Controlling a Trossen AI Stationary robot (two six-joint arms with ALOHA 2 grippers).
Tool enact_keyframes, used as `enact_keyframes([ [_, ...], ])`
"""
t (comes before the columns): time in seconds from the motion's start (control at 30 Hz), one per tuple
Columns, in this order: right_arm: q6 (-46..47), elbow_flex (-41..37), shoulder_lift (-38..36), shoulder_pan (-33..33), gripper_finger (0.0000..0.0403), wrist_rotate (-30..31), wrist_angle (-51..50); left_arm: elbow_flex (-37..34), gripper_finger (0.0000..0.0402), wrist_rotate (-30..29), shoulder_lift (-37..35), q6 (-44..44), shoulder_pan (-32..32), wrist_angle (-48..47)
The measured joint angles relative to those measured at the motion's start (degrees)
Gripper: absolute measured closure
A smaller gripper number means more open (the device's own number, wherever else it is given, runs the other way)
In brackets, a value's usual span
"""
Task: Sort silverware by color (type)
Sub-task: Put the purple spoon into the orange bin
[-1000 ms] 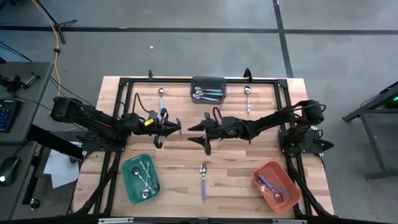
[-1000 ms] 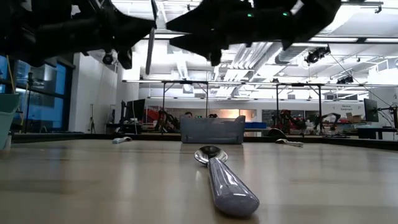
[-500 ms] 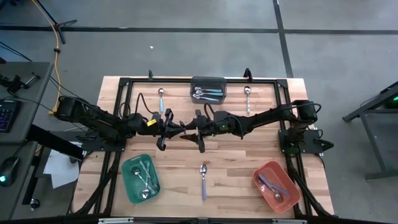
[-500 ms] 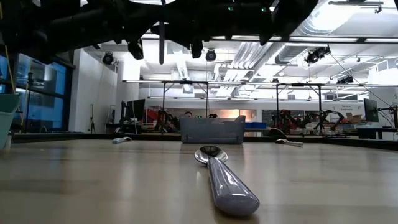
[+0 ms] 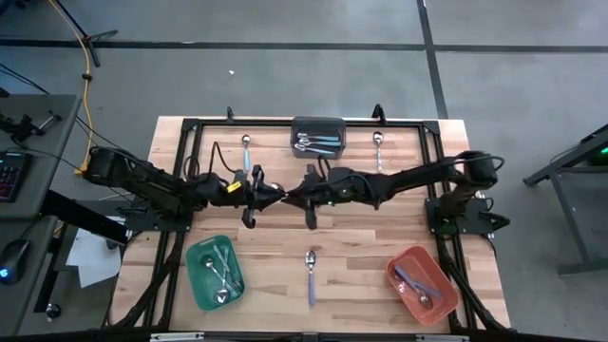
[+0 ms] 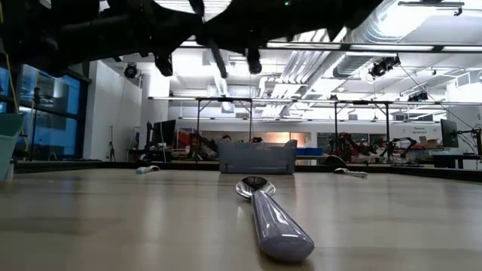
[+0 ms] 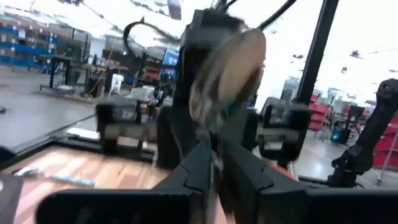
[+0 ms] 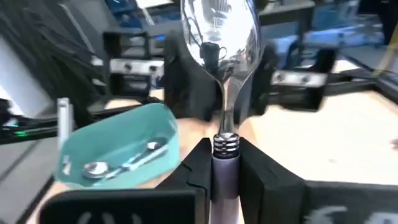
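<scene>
Spoon (image 8: 219, 43) stands gripped between my right gripper's (image 8: 224, 163) fingers; my left gripper (image 7: 214, 163) is just below its bowl too.

On the wooden tabletop (image 5: 361, 247) we see a green bin (image 5: 215, 273) near the front left corner, a red bin (image 5: 422, 284) at the front right, and a dark grey bin (image 5: 317, 136) at the far edge's middle.

both pincers (image 5: 283, 195) meet mid-table, right pincer (image 8: 225, 163) clamped.
</scene>
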Motion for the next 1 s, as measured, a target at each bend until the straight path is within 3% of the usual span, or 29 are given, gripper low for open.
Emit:
enact_keyframes([
  [0.23,-0.14,0.02,-9.83,1.38,0.0385,7.71,-18.35,-0.04,0.032,-0.13,-0.03,1.22,0.0,-3.16],
  [0.4,7.69,0.79,-17.41,5.62,0.0382,13.12,-38.67,-0.07,0.0311,-0.15,0.0,1.29,0.03,-5.72],
  [0.57,24.97,3.61,-21.88,12.86,0.0383,17.12,-61.2,-0.07,0.0311,-0.16,0.03,2.29,0.03,-9.45],
  [0.7,44.73,4.66,-23.48,19.69,0.0382,13.31,-74.84,-0.07,0.031,-0.18,0.04,2.33,0.03,-9.97],
  [0.83,62.36,4.48,-23.66,27.7,0.0382,5.98,-81.59,-0.07,0.0311,-0.21,0.04,2.84,0.03,-10.08],
  [1.0,78.08,4.42,-23.55,37.76,0.0382,4.95,-83.08,-0.07,0.0311,-0.23,0.03,2.82,0.03,-10.52],
])
